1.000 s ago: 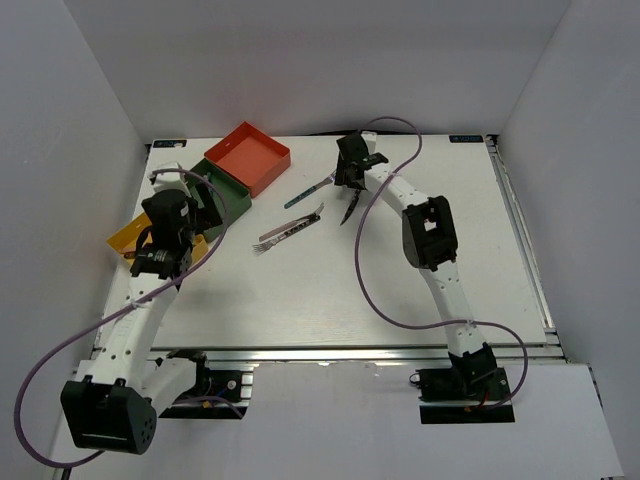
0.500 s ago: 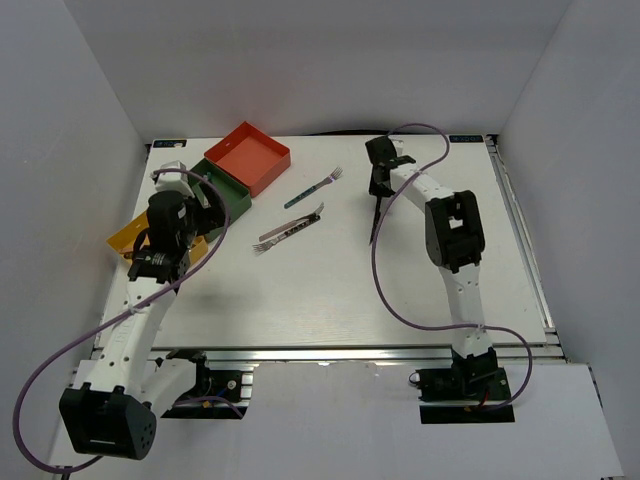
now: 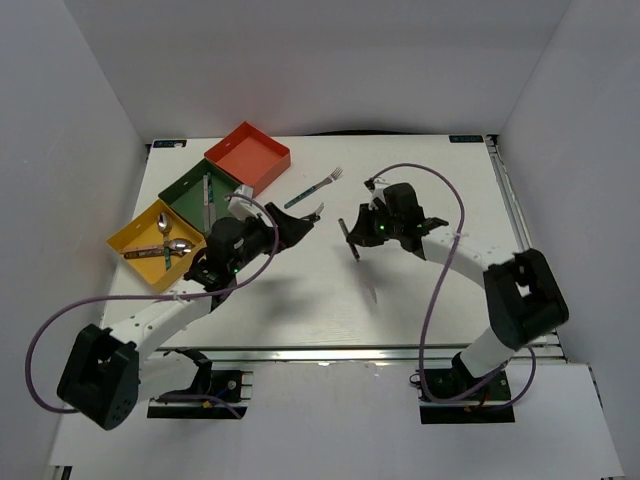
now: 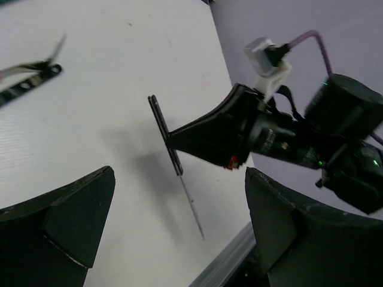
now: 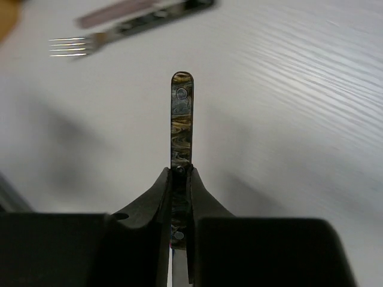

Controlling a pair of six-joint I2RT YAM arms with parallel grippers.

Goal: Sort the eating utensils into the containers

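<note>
My right gripper (image 3: 360,236) is shut on a knife (image 3: 348,242) with a dark marbled handle (image 5: 181,116), held above the middle of the table. In the left wrist view the knife's thin blade (image 4: 190,203) points down from that grip. My left gripper (image 3: 293,226) stands open just left of it, nothing between its fingers (image 4: 78,221). A teal-handled fork (image 3: 315,187) lies behind. Another fork (image 5: 114,31) with a pinkish utensil (image 5: 119,12) lies by my left gripper. The red-orange tray (image 3: 248,157), dark green tray (image 3: 190,183) and yellow tray (image 3: 135,238) stand at the back left.
Spoons (image 3: 172,245) lie in the yellow tray and slim utensils (image 3: 207,192) in the green one. White walls close in the table on three sides. A purple cable (image 3: 440,290) loops beside the right arm, near the table's front edge (image 3: 350,350).
The right gripper has shut on the knife and carried it from the back toward the middle. The left arm has swung from over the trays to the table's centre, uncovering the green and yellow trays.
</note>
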